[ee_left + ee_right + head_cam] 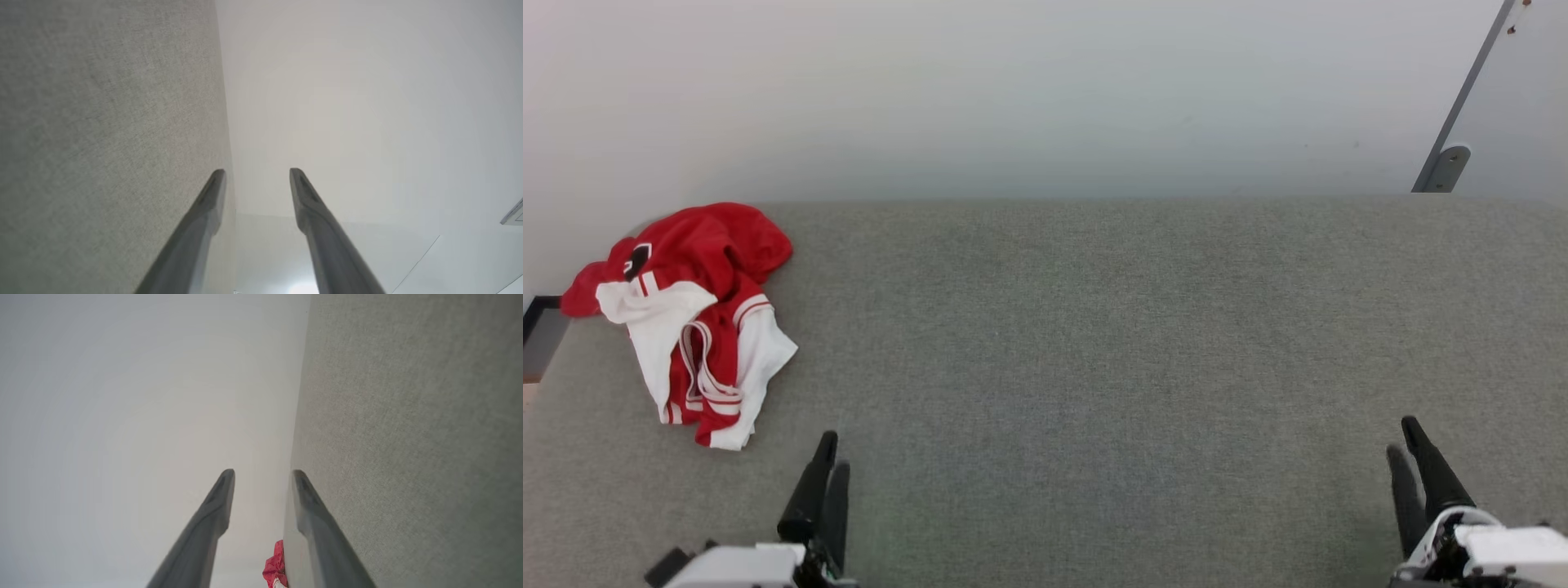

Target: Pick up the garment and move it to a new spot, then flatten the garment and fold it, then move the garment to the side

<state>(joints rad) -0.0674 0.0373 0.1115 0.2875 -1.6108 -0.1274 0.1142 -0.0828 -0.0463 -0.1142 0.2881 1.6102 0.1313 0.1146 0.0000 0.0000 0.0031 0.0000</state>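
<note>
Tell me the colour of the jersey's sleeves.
White, with red-striped trim bands; the jersey shows best in the head view.

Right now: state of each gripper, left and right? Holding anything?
Left gripper: open, holding nothing.
Right gripper: open, holding nothing.

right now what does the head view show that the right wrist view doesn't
Head view: the whole crumpled garment with its black patch at the table's far left, the left hand, a grey strut at the back right. Right wrist view: a close look between the right hand's parted fingers. Both: grey table, white wall, some red garment, the right hand.
</note>
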